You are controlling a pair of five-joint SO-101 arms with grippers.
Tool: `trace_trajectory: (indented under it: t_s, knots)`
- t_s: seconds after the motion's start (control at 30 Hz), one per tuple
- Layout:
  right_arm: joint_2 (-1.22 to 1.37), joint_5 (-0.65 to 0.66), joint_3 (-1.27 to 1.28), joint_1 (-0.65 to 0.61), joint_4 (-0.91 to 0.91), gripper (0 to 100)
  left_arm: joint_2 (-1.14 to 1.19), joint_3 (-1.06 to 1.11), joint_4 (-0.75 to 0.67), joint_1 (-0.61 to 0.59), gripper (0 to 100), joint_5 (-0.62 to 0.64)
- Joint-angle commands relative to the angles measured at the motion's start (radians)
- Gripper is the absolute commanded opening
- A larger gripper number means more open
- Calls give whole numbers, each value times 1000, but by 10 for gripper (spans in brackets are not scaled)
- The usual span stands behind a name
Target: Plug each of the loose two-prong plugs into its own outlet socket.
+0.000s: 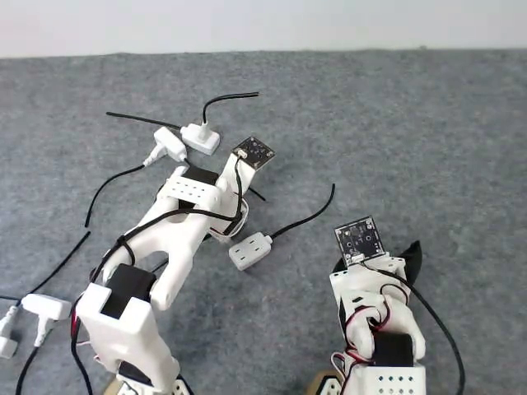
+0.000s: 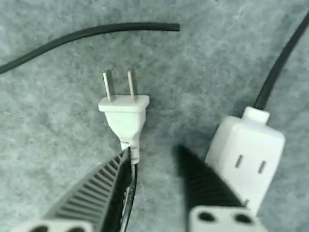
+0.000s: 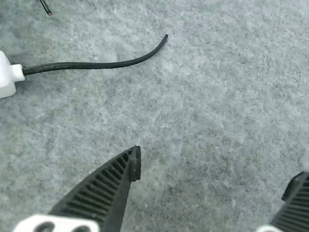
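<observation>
Blocking your high view, the left arm (image 1: 177,239) hides its own tip. Your left gripper (image 2: 153,153) is spread, one fingertip at the cord end of the two-prong plug (image 2: 124,113); outlet socket (image 2: 246,150) just beside. Your right gripper (image 3: 217,166) hangs spread over grey carpet (image 3: 217,87); white wall (image 1: 263,25) behind.

The table (image 1: 428,123) was a mottled grey, felt-like all over, under a pale whitish wall (image 1: 263,25) along the top of the frame. The two-prong plug (image 2: 124,113) was white with silvery prongs. The outlet socket (image 2: 246,150) was white on a black cord (image 2: 282,58). The left pincer (image 2: 153,153) and right pincer (image 3: 217,166) had black ribbed fingers on white mounts. The left arm (image 1: 185,234) and right arm (image 1: 370,288) were white with black motors.
</observation>
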Motion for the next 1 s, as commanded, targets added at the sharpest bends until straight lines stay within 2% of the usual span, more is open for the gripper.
trace_trajectory:
  t_s: [0.0,0.2,0.3,0.43,0.67,0.8,0.97]
  knots:
    - [-10,-11,15,-5,-10,451,41,-71,43,2,246,-31]
    - [-10,-11,15,-5,-10,451,302,-404,290,-49,246,-23]
    - [-10,-11,15,-5,-10,451,377,-509,370,-44,223,-26]
    - [-10,-11,15,-5,-10,451,379,-506,370,-34,159,-26]
    - [-10,-11,15,-5,-10,451,376,-498,371,-32,157,-26]
    - [-10,-11,15,-5,-10,451,376,-487,371,-26,2,-26]
    - [-10,-11,15,-5,-10,451,376,-487,370,-26,11,-28]
